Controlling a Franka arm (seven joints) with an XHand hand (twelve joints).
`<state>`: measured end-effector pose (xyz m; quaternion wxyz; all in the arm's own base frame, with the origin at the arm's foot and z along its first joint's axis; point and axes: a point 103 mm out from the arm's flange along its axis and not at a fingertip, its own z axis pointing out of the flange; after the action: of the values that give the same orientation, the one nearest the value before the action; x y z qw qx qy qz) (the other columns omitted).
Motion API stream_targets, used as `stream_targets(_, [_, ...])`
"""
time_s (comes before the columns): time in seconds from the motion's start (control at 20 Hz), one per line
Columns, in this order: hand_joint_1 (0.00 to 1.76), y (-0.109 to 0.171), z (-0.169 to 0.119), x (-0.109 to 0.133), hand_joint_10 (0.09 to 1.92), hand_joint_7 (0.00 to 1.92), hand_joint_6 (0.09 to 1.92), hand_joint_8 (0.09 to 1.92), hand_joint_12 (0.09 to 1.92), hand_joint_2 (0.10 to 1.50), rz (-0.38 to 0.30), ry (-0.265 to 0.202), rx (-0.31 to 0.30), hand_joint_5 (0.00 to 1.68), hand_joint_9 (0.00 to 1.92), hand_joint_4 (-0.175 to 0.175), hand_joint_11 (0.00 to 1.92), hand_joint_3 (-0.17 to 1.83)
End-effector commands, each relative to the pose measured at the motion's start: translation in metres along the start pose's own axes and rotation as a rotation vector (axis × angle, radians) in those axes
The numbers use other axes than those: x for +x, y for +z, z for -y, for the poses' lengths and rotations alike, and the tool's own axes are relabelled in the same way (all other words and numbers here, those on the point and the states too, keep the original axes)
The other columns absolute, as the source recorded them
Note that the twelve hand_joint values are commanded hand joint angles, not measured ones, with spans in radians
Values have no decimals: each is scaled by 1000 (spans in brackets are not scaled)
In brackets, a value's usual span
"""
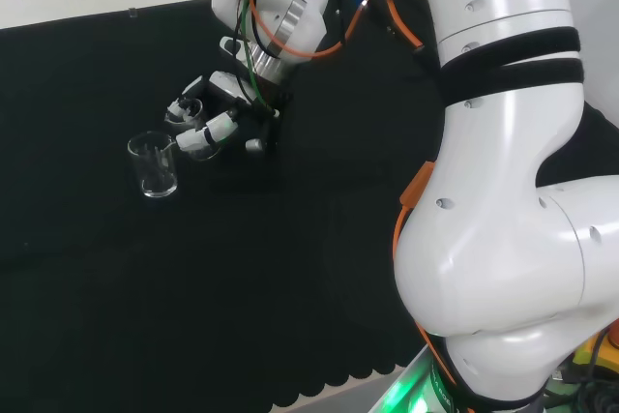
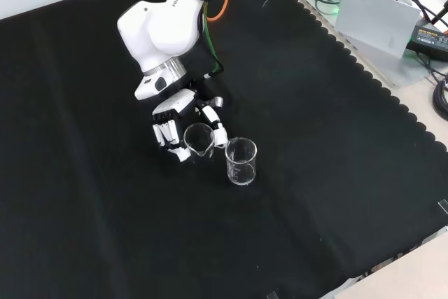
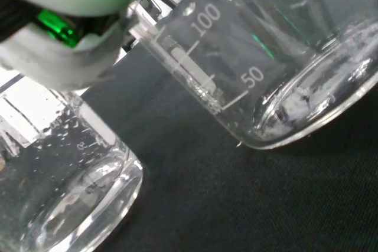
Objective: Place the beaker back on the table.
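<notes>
I see my hand (image 2: 183, 131) curled round a clear glass beaker (image 2: 199, 138), held low over the matte black cloth (image 2: 105, 229). A second clear cylindrical beaker (image 2: 241, 162) stands upright just beside it. In the wrist view, white graduation marks line the glass.

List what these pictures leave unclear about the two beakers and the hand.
- Held beaker: front view, fingers cover its base, so whether it touches the cloth is unclear.
- Hand: head view, its grip is too small to make out.
- Free beaker: wrist view, top cut off.
</notes>
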<state>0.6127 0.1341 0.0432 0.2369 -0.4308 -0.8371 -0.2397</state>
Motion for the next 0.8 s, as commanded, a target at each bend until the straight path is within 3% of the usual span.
stream_targets(0.05, [1078, -2, 4, 1, 87, 1504, 230, 87, 1066, 735, -16, -10, 30, 1294, 1435, 54, 859, 304])
stream_targets(0.15, [1028, -2, 5, 7, 87, 1368, 489, 87, 1170, 615, -10, -5, 39, 1059, 1320, -4, 646, 481])
stream_targets(0.35, [969, -8, 9, 9, 87, 1146, 784, 87, 1289, 527, 0, 8, 72, 722, 1148, -45, 362, 600])
stream_targets(0.55, [931, -17, 16, 11, 87, 1018, 779, 87, 1317, 513, 22, 20, 86, 523, 1045, -68, 233, 593])
stream_targets(0.8, [906, -29, 23, 15, 87, 961, 736, 87, 1332, 513, 50, 34, 103, 465, 989, -75, 170, 573])
